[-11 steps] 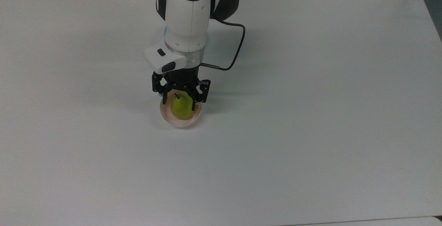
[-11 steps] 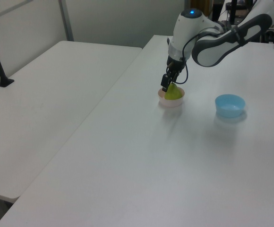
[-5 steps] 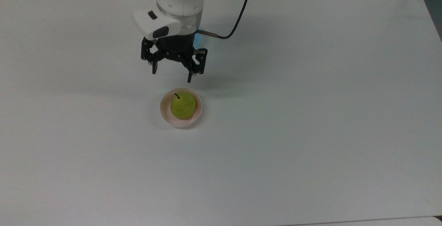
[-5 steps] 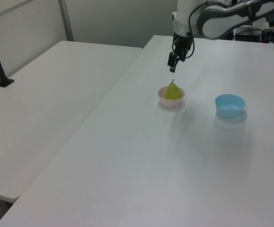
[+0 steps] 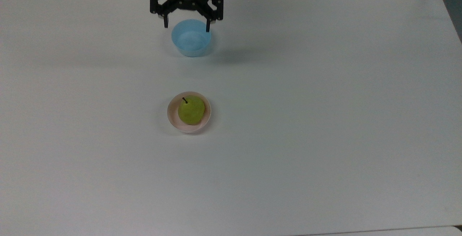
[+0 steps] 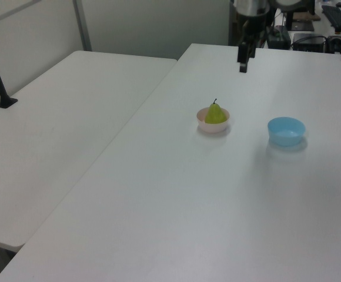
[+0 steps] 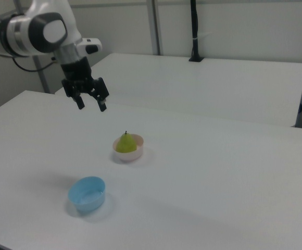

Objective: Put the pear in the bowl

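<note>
White tabletop (image 5: 325,120) stretches across the scene, with a second white table (image 6: 70,117) beside it. Near the middle, the yellow-green pear (image 5: 191,110) sits upright inside the pale pink bowl (image 5: 172,119), its dark stem pointing up. My gripper (image 5: 186,25) hangs in the air well apart from the pear, fingers (image 7: 103,106) spread and holding nothing; in the top view it overlaps the far rim of a light blue bowl (image 5: 191,44).
</note>
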### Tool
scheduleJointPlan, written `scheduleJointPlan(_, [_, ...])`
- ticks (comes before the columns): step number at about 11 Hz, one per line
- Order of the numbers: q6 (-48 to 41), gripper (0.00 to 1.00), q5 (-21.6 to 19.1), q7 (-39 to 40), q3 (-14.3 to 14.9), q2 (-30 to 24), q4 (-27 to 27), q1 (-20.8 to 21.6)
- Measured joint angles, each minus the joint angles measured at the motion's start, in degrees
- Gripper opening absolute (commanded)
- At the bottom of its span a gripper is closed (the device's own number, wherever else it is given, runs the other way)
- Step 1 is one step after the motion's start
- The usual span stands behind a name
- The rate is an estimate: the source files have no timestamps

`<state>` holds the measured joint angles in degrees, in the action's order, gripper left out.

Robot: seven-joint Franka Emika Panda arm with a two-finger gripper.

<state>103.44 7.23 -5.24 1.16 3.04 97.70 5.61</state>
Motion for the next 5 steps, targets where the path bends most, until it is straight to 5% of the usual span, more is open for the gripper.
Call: scheduleJointPlan(5, [-9.4, 1.0, -1.1, 4.1, 0.2, -5.4, 0.1, -0.1])
